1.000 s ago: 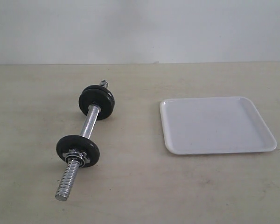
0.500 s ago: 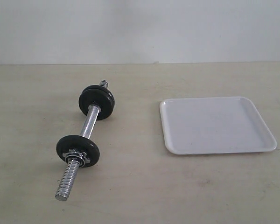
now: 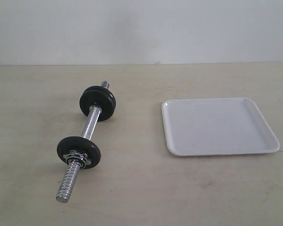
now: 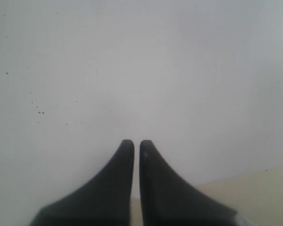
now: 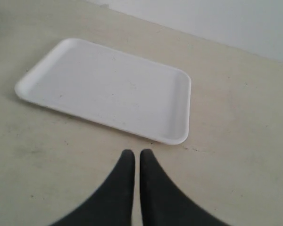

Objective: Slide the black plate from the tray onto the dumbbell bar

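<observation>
Two matte-black round weight discs (image 3: 104, 100) sit pressed together at the far end of the short chrome dumbbell bar (image 3: 89, 126) in the exterior view. I judge that the black plate (image 3: 106, 106) of the task is one of them, but I cannot tell which. A third black disc (image 3: 66, 148) stands nearer on the bar, with a chrome star-shaped nut (image 3: 79, 158) against it. The bar lies on the beige table (image 3: 141, 188). Its long axis runs from near to far and leans a little to the right, with a bare threaded end on the near side. The white shallow rectangular plastic tray (image 3: 219, 127) lies to the right, well apart from the bar, and no disc is on it. No arm shows in this view.

In the left wrist view, the left gripper (image 4: 132, 147) has its two dark fingers together, with only a thin slit between them, and holds nothing. It faces the white wall (image 4: 141, 70), and the bar is not seen.

In the right wrist view, the right gripper (image 5: 132, 156) is closed in the same way and is empty. It is held over the table and points toward the tray (image 5: 108, 89). I judge the sliding is done. For any touch on the bar, the left arm would be the nearer one.
</observation>
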Motion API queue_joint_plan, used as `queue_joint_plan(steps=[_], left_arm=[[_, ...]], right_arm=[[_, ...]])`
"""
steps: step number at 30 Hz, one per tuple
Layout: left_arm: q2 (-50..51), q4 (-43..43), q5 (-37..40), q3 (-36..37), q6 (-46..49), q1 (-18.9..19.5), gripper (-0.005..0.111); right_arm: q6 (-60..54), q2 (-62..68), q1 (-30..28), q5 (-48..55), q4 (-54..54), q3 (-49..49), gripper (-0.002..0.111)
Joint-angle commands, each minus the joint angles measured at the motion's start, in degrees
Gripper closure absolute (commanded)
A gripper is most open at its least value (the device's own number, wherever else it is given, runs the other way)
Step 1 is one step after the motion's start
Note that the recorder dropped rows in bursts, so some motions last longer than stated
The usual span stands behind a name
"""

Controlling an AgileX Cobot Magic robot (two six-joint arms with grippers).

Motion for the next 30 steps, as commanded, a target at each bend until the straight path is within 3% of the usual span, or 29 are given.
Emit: queue_joint_plan(steps=[1,7,14,20,27,30], left_arm=[[0.3,-0.5,2.6,0.2,-0.6,0.1,0.103],[0.3,-0.9,7.1,0.2,-0.6,0.1,0.103],[0.3,-8.7,9.2,0.2,-0.6,0.1,0.103],[0.3,-8.7,13.7,0.2,-0.6,0.1,0.103],[0.3,-2.4,14.5,0.2,0.0,0.1,0.103],[0.3,7.7,20.6,0.2,0.1,0.1,0.103]], right_arm=[[0.2,0.1,-0.1,-0.2,0.2,0.0,0.109],[0.2,0.1,-0.1,-0.2,0.2,0.0,0.109],[0.2,0.1,-0.1,-0.2,0.2,0.0,0.109],[0.2,0.1,-0.1,-0.2,0.2,0.0,0.109],[0.2,0.1,-0.1,-1.1,0.2,0.0,0.109],[0.2,0.1,-0.1,-1.1,0.2,0.0,0.109]])
